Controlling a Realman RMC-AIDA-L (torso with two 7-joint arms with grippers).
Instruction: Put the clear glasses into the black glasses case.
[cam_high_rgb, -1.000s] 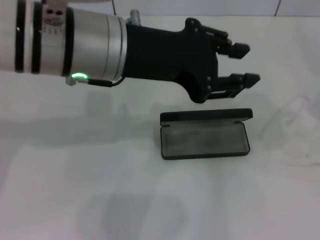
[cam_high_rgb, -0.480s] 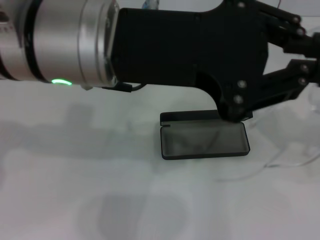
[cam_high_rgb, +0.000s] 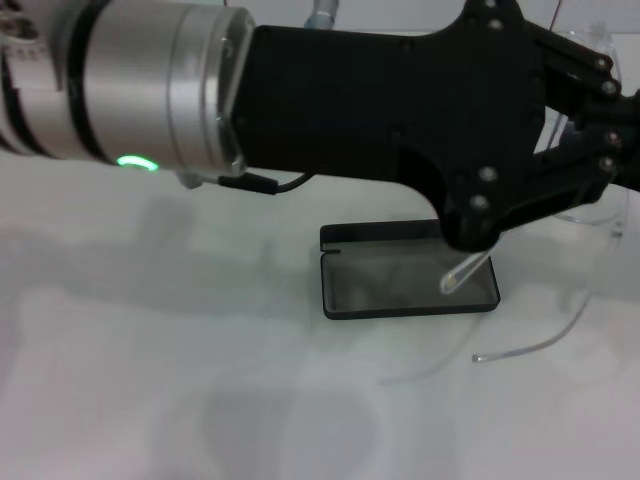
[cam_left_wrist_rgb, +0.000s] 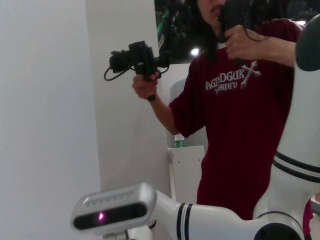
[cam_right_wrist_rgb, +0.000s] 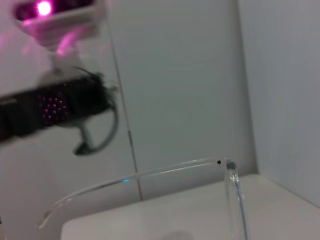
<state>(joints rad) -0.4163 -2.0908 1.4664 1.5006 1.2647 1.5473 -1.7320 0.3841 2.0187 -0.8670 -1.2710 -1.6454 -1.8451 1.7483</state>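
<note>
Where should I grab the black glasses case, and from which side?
Probably its left short wall, from above: the black glasses case lies open and flat, and the clear glasses held by the right gripper hang over its right end.

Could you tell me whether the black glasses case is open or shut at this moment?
Open. In the head view the black glasses case lies flat on the table with its lid folded back and its grey lining exposed.
</note>
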